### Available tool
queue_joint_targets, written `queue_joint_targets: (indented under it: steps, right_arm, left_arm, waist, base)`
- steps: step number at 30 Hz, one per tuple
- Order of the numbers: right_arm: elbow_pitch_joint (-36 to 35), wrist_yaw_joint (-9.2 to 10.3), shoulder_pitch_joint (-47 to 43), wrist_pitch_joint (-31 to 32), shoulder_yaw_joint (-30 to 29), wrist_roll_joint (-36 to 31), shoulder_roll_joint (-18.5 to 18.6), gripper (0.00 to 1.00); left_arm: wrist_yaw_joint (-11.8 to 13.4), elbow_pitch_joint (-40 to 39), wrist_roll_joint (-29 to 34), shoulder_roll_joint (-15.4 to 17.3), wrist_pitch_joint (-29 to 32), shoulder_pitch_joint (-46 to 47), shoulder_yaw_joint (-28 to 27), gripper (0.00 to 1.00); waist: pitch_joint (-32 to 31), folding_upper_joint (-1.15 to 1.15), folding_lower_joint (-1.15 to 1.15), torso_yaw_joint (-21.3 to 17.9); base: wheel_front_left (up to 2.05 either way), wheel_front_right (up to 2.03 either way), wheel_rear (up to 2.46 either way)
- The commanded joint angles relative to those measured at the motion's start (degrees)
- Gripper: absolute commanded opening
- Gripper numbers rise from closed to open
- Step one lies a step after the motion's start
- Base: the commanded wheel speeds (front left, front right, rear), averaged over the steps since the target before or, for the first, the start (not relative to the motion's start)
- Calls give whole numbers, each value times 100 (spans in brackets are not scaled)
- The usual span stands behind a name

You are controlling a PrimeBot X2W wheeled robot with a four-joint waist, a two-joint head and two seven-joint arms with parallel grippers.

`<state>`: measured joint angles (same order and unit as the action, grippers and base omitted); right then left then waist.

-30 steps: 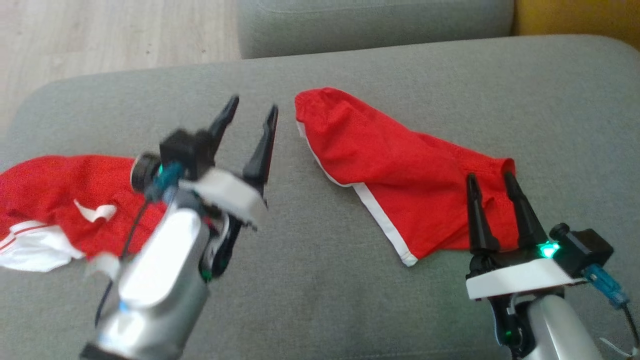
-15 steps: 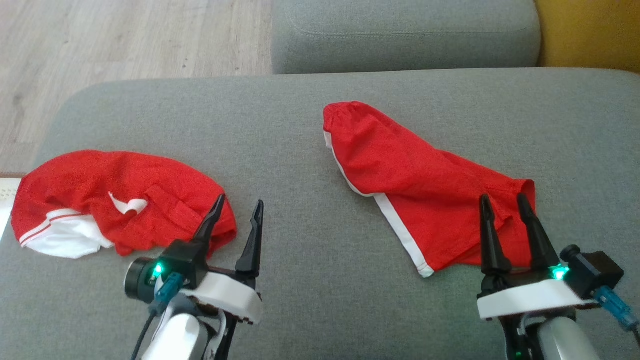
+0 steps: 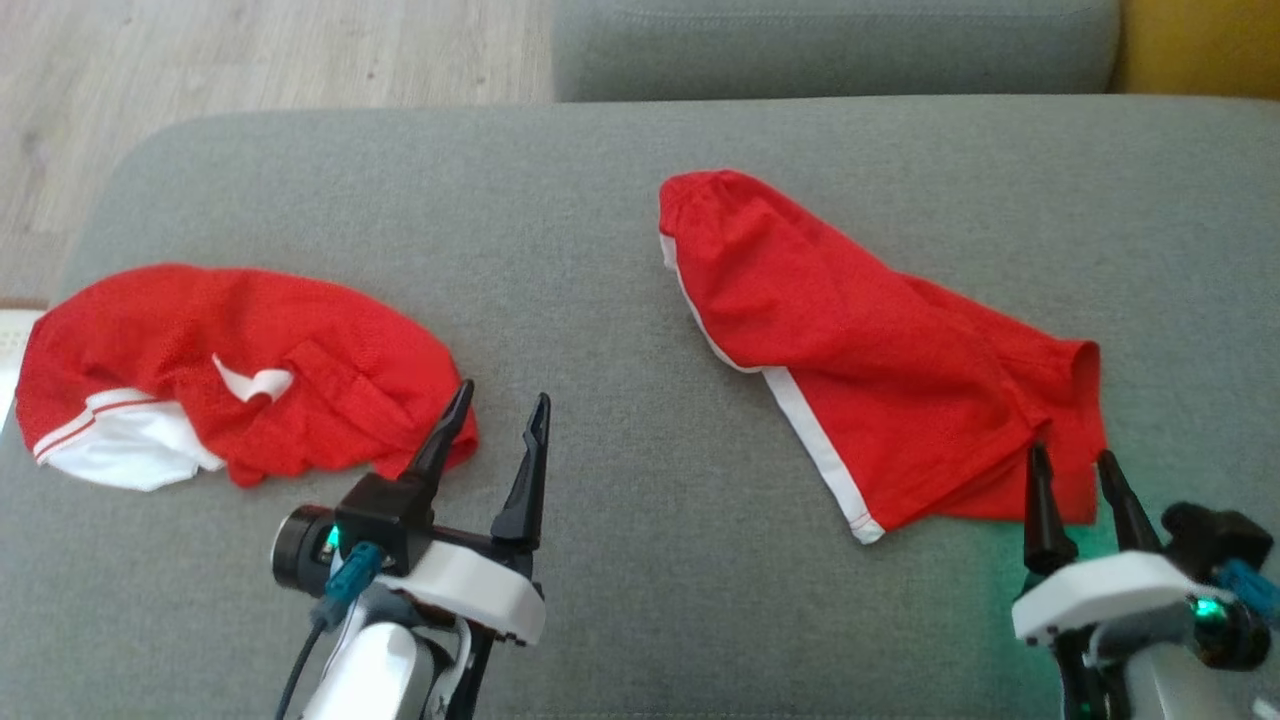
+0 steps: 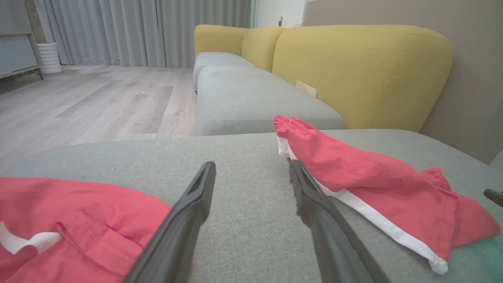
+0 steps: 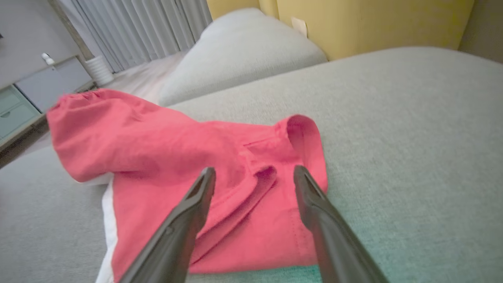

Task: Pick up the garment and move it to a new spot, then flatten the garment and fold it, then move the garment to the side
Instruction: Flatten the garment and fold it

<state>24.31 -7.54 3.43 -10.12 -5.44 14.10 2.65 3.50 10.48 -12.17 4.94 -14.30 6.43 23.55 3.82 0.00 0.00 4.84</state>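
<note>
While both arms sit low in the head view, I see the left gripper [image 3: 504, 392] at lower left with its jaws spread wide and holding nothing. One tip is at the right edge of the bunched red garment [image 3: 250, 340], which lies centre left on the grey sofa cushion [image 3: 600, 250]; I cannot tell if it touches. At lower right, my right gripper [image 3: 1072, 451] also has wide, empty jaws, tips at the near hem of the folded red garment [image 3: 850, 370] with a white side stripe, lying right of centre. Both garments rest well apart. Pale wood floor [image 3: 250, 50] shows at upper left
</note>
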Motion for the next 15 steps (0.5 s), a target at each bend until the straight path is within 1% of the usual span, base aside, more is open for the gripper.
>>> queue_joint_targets:
  steps: [1, 2, 3, 4, 10, 15]
  right_arm:
    - [140, 5, 460, 61, 58, -21, 22, 100]
    - [140, 5, 460, 61, 58, -21, 22, 100]
    - [313, 5, 545, 79, 22, -28, 22, 100]
    - [660, 5, 705, 88, -88, -75, 22, 100]
    - [1569, 5, 1128, 36, -298, -194, 22, 100]
    - [2166, 5, 1420, -53, -305, -177, 22, 100]
  left_arm:
    - [-63, -133, 64, -29, -70, 289, -218, 100]
    - [-63, -133, 64, -29, -70, 289, -218, 100]
    - [-85, -119, 79, -45, -70, 296, -221, 100]
    - [-123, -98, 101, -74, -70, 309, -236, 100]
    - [-199, -66, 155, -130, -70, 350, -323, 100]
    - [-234, -71, 195, -161, -70, 355, -373, 100]
  waist:
    - [71, 0, 0, 47]
    - [71, 0, 0, 47]
    - [93, 0, 0, 64]
    - [128, 0, 0, 98]
    - [212, 0, 0, 181]
    - [259, 0, 0, 206]
  base:
    - [0, 0, 0]
    - [0, 0, 0]
    - [0, 0, 0]
    - [0, 0, 0]
    - [0, 0, 0]
    - [0, 0, 0]
